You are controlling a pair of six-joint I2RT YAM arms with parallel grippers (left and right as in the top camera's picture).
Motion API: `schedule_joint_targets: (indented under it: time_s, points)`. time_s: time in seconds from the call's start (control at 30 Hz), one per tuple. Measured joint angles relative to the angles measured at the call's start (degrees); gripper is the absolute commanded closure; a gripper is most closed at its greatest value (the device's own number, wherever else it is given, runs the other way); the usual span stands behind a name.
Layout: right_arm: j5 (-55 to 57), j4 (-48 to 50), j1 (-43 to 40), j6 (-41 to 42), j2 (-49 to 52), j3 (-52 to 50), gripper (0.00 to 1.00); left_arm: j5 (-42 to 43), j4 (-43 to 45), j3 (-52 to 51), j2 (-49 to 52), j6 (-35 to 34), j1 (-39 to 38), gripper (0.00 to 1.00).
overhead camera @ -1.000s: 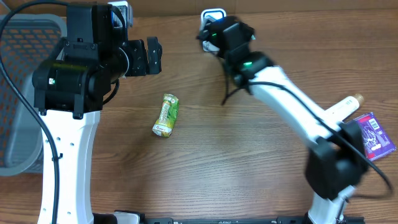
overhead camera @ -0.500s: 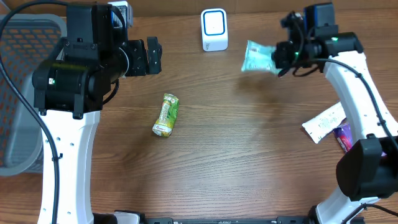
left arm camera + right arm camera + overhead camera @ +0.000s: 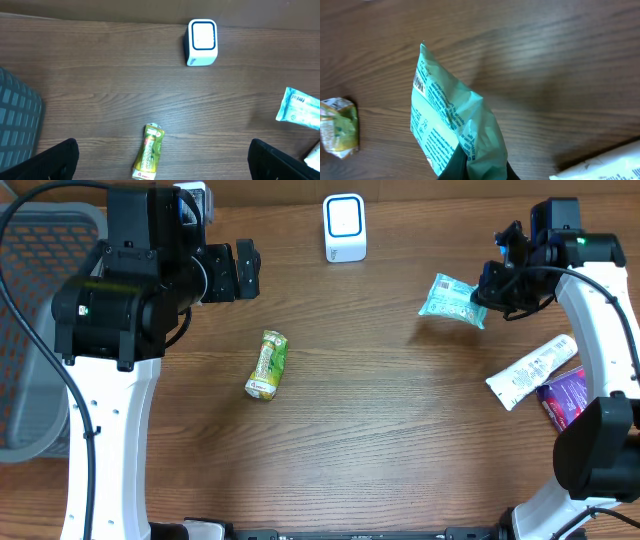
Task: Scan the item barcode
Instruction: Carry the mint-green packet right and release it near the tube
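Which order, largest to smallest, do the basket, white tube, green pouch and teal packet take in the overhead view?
1. basket
2. white tube
3. green pouch
Unranked: teal packet. It looks about pouch-sized, but it is held off the table, nearer the camera.

On the brown wooden surface [image 3: 380,440], the small white box-shaped scanner [image 3: 345,227] stands at the far edge, and the green-yellow foil pouch [image 3: 266,365] lies left of centre. The grey mesh basket [image 3: 20,380] sits far left. The white plastic tube [image 3: 532,372] and the purple packet [image 3: 565,397] lie side by side far right. The teal plastic packet [image 3: 452,299] hangs in the right end effector [image 3: 486,292], between scanner and tube.
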Motion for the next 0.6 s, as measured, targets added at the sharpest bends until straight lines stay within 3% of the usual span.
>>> schedule_joint_targets:
  time_s: [0.3, 0.6]
  points:
    - [1.6, 1.99, -1.31, 0.63, 0.0, -7.32, 0.96, -0.02, -0.02, 0.0, 0.0, 0.0, 0.0, 0.01]
    - [4.68, 12.13, -4.9, 6.71, 0.0, -16.41, 0.96, -0.02, 0.0, 0.0, 0.0, -0.02, 0.0, 0.0]
